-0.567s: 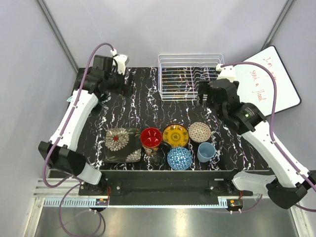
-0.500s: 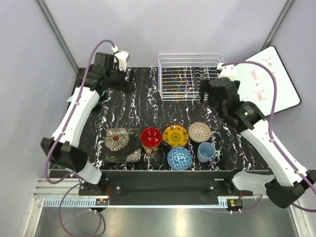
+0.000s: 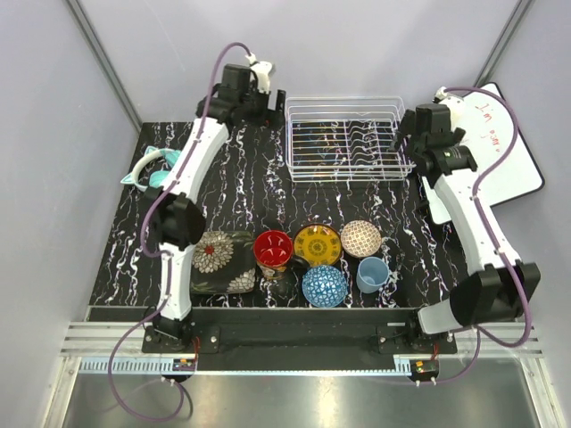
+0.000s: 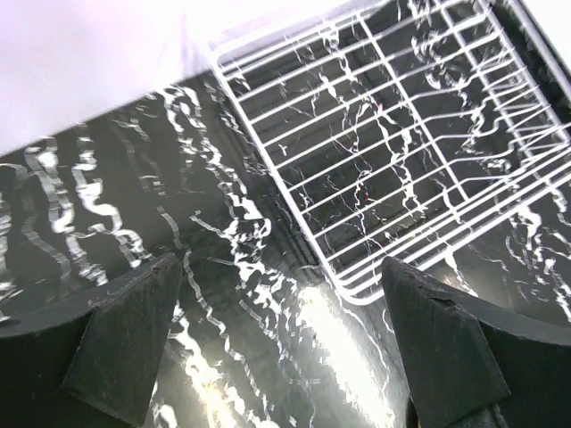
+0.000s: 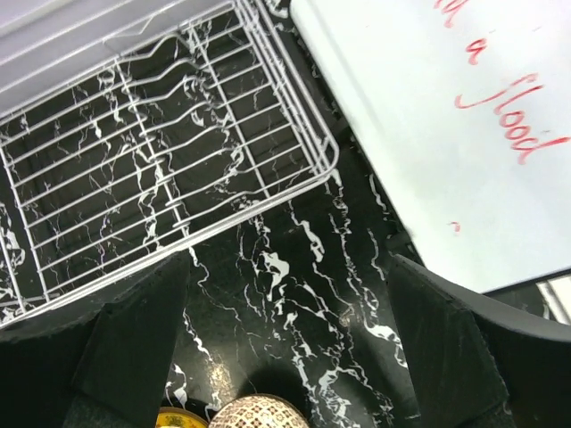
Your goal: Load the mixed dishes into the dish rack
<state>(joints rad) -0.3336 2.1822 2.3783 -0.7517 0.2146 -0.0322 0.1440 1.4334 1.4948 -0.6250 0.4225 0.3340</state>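
The white wire dish rack [image 3: 346, 141] stands empty at the back middle. It also shows in the left wrist view [image 4: 401, 134] and the right wrist view [image 5: 152, 169]. The dishes sit in a front row: square floral plate [image 3: 220, 261], red bowl [image 3: 273, 249], yellow plate [image 3: 317, 243], brown-mesh bowl [image 3: 360, 238], blue bowl [image 3: 324, 285], light-blue cup [image 3: 372, 274] and a dark mug [image 3: 279, 283]. My left gripper [image 3: 257, 112] [image 4: 281, 343] is open and empty by the rack's left end. My right gripper [image 3: 413, 143] [image 5: 285, 348] is open and empty by the rack's right end.
Teal cat-ear headphones [image 3: 152, 169] lie at the left edge. A whiteboard [image 3: 500, 152] with red writing leans at the right, close to my right arm, and shows in the right wrist view [image 5: 446, 134]. The brown-mesh bowl's rim [image 5: 259, 415] shows below my right fingers.
Both arms have stretched toward the back. My left gripper moved right to the rack's left end. My right gripper moved from the rack's front to its right end.
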